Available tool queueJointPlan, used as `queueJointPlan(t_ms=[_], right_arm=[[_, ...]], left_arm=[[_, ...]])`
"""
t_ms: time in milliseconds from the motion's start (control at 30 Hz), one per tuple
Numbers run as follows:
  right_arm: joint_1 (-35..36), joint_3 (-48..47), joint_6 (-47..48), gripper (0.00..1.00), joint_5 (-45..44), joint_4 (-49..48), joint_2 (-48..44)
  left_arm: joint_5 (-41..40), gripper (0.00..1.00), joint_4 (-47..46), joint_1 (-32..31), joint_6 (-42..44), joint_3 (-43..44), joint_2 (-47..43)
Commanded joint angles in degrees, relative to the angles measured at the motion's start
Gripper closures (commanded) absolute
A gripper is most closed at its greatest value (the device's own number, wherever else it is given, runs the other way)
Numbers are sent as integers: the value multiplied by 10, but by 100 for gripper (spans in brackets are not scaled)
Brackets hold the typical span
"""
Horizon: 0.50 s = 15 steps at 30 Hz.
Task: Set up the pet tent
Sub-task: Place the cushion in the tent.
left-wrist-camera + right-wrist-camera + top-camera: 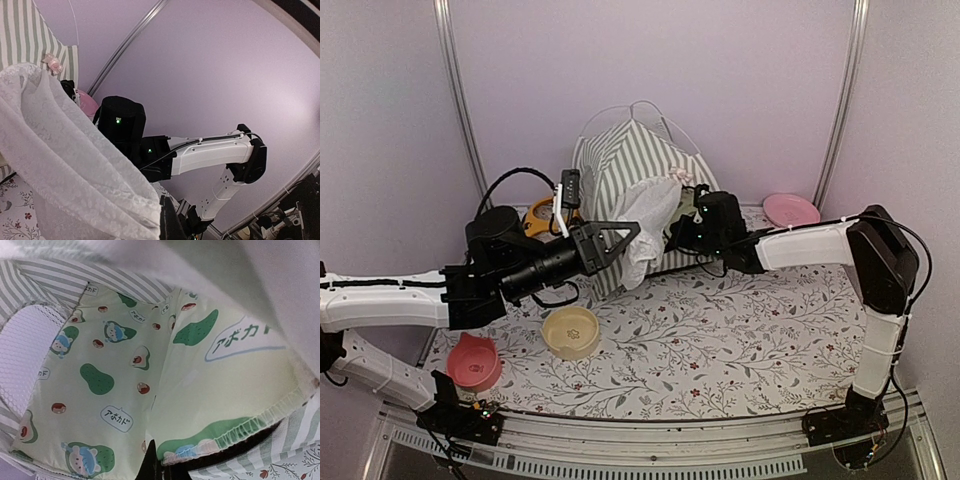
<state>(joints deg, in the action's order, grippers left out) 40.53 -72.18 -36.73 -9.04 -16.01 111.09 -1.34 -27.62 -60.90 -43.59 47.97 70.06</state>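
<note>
The striped pet tent (pixel 620 160) stands at the back of the table, its thin white poles (pixel 660 112) arching above it. Its white lace door flap (pixel 655 205) hangs in front. My left gripper (pixel 632 232) is shut on the flap and holds it aside. In the left wrist view the lace (pixel 65 165) ends at my dark finger (pixel 175 225). My right gripper (pixel 682 228) reaches into the tent opening. In the right wrist view it (pixel 152 462) is shut on a fold of the cream printed mat (pixel 125 355) inside the striped walls (pixel 45 275).
A yellow bowl (pixel 570 332) and a pink bowl (pixel 473 362) sit at the front left of the floral cloth (pixel 720 340). A pink plate (pixel 790 208) lies at the back right. A yellow and black object (pixel 540 215) sits left of the tent.
</note>
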Motion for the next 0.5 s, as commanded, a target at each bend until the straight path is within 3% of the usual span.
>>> queueJointPlan(t_ms=[0,467], right_arm=[[-8,4,-22,100,6,-84,-35],[-8,-4,-10,100,-63,23,85]], left_arm=[[26,100,-25,-7,-6,-4,-14],[21,100,-18,-14,-7,-10,-53]])
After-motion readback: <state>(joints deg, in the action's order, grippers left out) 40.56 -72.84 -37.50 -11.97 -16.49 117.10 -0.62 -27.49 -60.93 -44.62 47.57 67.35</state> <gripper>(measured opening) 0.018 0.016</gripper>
